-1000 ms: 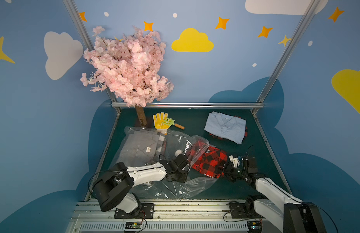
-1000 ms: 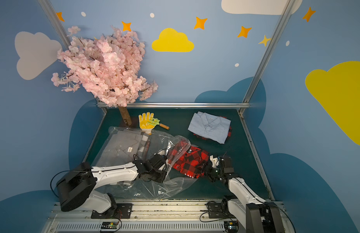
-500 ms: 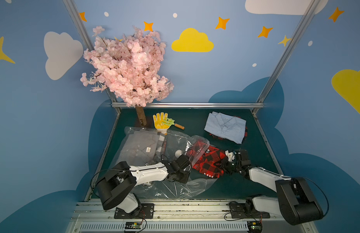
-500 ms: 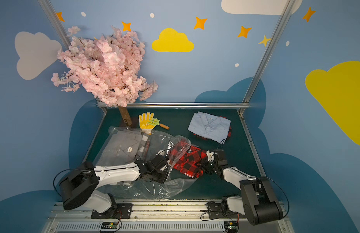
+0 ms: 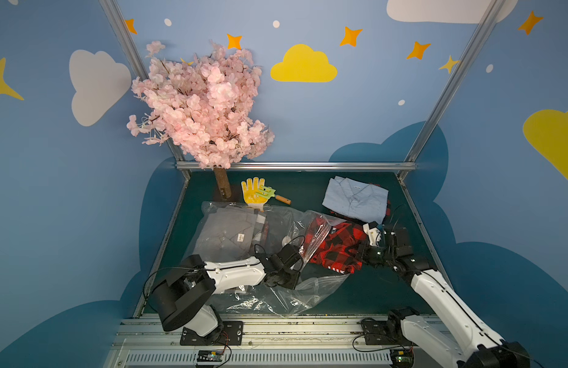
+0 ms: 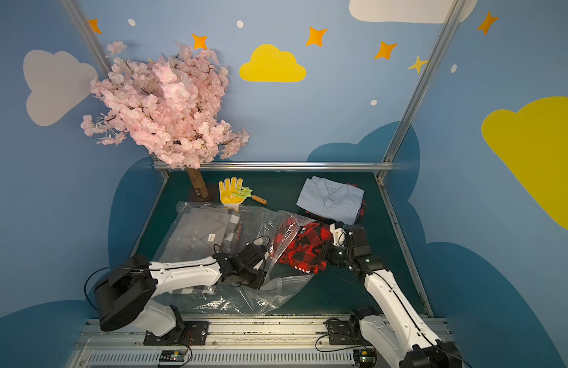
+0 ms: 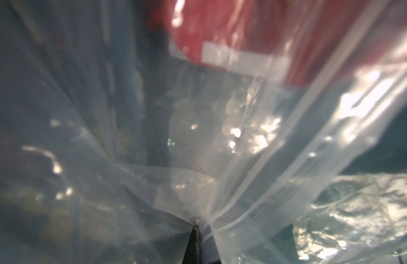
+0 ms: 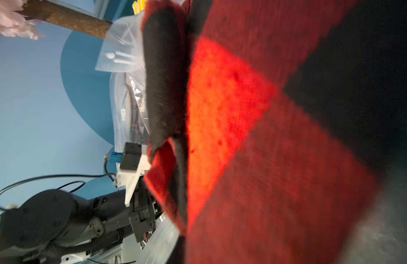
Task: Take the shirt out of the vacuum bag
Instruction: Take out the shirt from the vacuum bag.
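Observation:
The clear vacuum bag (image 5: 244, 286) lies crumpled at the table's front left, seen in both top views. The red-and-black plaid shirt (image 5: 337, 245) sticks halfway out of its raised mouth. My left gripper (image 5: 300, 259) is shut on the vacuum bag's zip edge, and the left wrist view shows the left gripper (image 7: 196, 228) with plastic pinched between its tips. My right gripper (image 5: 361, 251) is at the shirt's right edge, shut on the fabric. In the right wrist view the shirt (image 8: 266, 137) fills most of the frame and hides the fingers.
A grey folded garment (image 5: 225, 232) lies inside the bag's far left part. At the back right is a folded light-blue shirt (image 5: 356, 199). A yellow glove (image 5: 252, 191) with a small green rake lies beside the pink blossom tree's trunk (image 5: 222, 186).
My right gripper moved farther back, still at the shirt's edge. The left gripper stayed shut on the bag.

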`<action>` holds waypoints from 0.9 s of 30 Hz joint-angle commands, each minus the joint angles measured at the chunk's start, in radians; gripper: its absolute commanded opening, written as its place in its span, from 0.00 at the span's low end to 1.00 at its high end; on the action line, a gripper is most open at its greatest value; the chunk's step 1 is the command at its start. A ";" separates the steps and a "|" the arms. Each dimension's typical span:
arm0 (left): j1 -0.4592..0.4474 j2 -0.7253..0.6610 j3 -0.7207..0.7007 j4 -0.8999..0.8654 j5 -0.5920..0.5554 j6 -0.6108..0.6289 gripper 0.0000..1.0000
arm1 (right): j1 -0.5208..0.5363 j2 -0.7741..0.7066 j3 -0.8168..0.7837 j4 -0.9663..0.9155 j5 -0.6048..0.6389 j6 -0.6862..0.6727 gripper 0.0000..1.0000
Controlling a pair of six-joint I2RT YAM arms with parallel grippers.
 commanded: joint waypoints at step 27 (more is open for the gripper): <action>0.081 -0.244 -0.005 -0.094 -0.104 -0.034 1.00 | -0.178 0.327 0.066 -0.253 -0.076 -0.248 0.21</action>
